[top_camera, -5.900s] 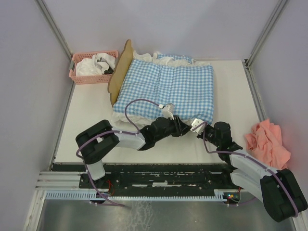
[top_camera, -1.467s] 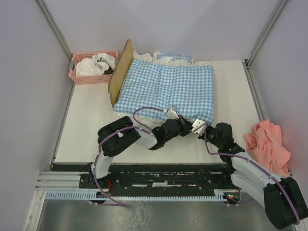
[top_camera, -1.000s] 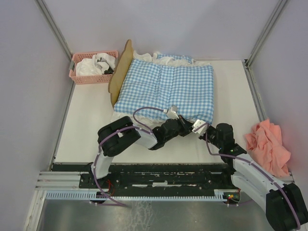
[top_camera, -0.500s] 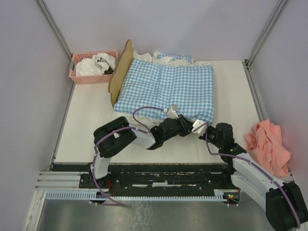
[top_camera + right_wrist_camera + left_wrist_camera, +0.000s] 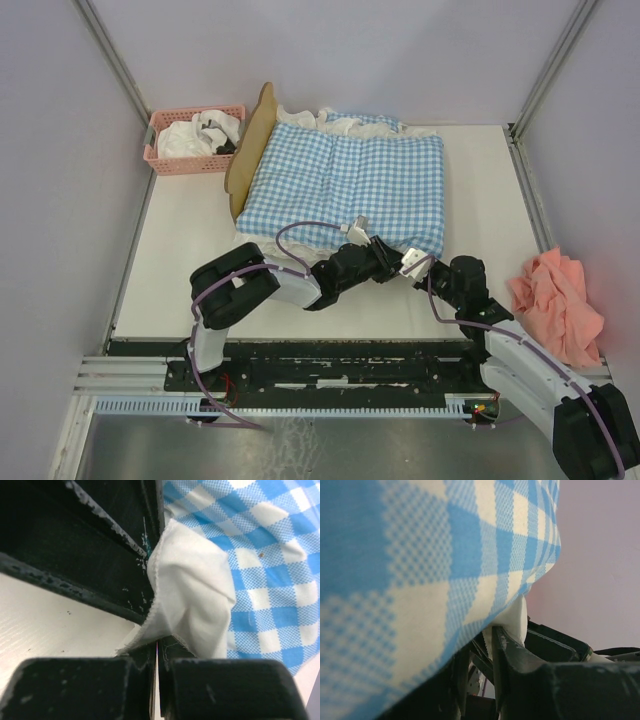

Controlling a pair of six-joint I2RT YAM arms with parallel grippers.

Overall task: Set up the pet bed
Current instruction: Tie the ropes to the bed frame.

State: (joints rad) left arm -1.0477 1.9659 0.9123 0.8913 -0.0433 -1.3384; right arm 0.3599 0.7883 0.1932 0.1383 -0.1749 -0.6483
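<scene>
- Right gripper (image 5: 405, 256) is pinching the white ruffle (image 5: 195, 590) of the gingham bedding (image 5: 350, 180), jaws pressed tight on it.
- Left gripper (image 5: 380, 245) is sitting just beside it w/ jaws a bit spread. Cloth is draping over the tips, not pinched afaict.
- Pet bed (image 5: 243, 170) is lying under the bedding, beyond both grippers, long axis running left-right, headboard (image 5: 262, 105) at the left end.
- Both are working the near long side toward the foot end. Right arm is sitting nearer that corner, so imo it's the one to pull.
</scene>
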